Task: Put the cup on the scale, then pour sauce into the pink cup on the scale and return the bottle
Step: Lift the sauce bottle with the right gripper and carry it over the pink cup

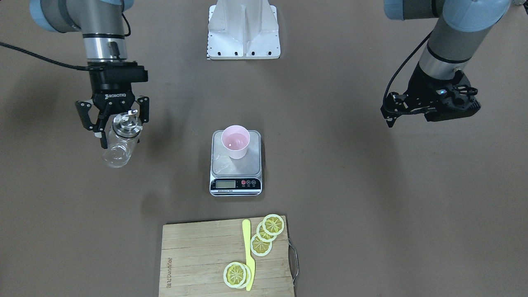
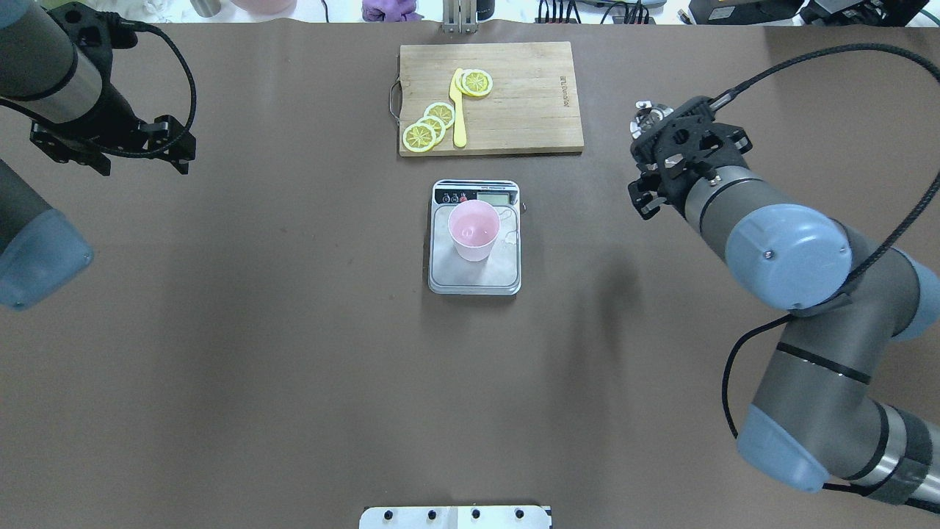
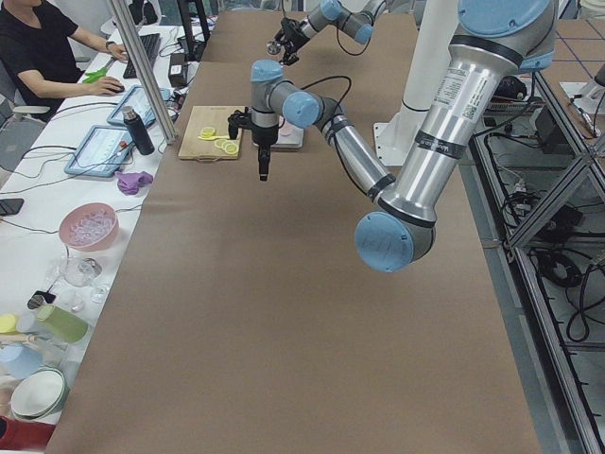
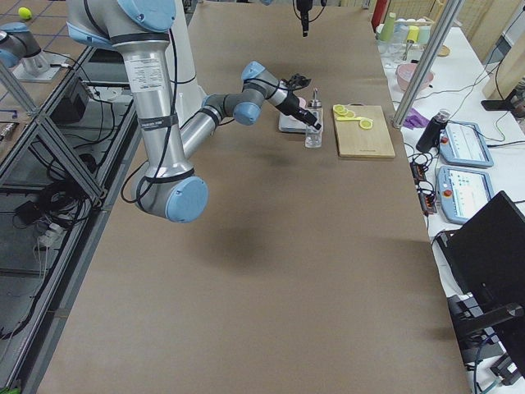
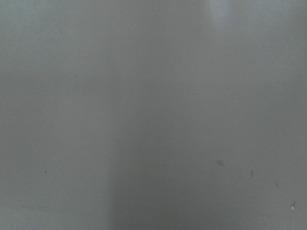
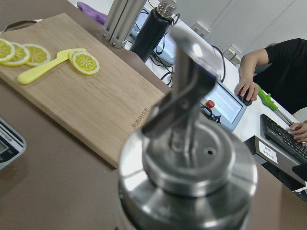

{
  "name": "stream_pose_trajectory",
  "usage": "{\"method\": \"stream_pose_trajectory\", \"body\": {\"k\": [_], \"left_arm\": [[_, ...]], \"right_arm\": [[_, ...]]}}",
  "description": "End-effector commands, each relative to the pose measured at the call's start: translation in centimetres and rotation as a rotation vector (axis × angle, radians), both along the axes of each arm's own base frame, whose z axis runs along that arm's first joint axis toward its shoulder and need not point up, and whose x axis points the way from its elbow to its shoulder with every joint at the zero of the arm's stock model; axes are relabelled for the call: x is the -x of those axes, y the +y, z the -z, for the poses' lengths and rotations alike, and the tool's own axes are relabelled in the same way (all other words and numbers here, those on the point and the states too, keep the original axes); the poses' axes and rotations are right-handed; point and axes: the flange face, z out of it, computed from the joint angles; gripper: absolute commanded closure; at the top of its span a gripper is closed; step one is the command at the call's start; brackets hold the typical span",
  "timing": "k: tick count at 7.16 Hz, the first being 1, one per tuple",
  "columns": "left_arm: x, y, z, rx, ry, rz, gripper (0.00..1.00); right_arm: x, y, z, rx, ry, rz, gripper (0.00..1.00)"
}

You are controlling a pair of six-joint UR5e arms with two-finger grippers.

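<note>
The pale pink cup [image 1: 235, 142] stands upright on the silver scale [image 1: 247, 167], toward its back. The clear sauce in the cup is barely visible, and a few wet patches lie on the platform. The clear glass bottle [image 1: 119, 148] with its metal spout cap is held in the air far to the side of the scale on the robot's right. My right gripper [image 1: 121, 132] is shut on its upper part. The cap fills the right wrist view [image 6: 187, 167]. My left gripper [image 2: 143, 165] is open and empty, held above bare table far from the scale.
A wooden cutting board [image 1: 198, 255] with lemon slices [image 1: 273, 225] and a yellow knife [image 1: 248, 251] lies beyond the scale [image 2: 477, 275] on the operators' side. The robot's white base mount [image 1: 243, 31] is at the near edge. Operators' clutter lies past the table's far edge.
</note>
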Motion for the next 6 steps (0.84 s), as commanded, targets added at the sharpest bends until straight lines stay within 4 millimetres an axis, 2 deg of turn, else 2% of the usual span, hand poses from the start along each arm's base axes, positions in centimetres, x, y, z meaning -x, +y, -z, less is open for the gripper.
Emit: {"method": "stream_pose_trajectory", "body": {"k": [1,3,4,5,6], "left_arm": [[1.5,-1.0,-1.1,-0.060,-0.038,-0.061,0.01],[1.8,-0.9,-2.1,-0.076,-0.056,-0.099,0.01],[2.0,-0.7,-2.8,-0.077,-0.064,-0.116,0.01],[2.0,-0.7,-3.0,-0.080,-0.068,-0.126,0.01],[2.6,-0.5,-4.4,-0.062,-0.078,-0.124,0.01]], "right_arm": [[5.2,3.1,2.7,-0.033,0.188,0.000,1.00],[5.8,3.0,1.6,-0.108,0.408,0.019,1.00],[6.8,2.5,1.1,-0.107,0.475,0.028,1.00],[9.0,1.5,0.7,-0.107,0.514,0.017,1.00],[10.0,1.3,0.4,-0.115,0.538,0.007,1.00]]}}
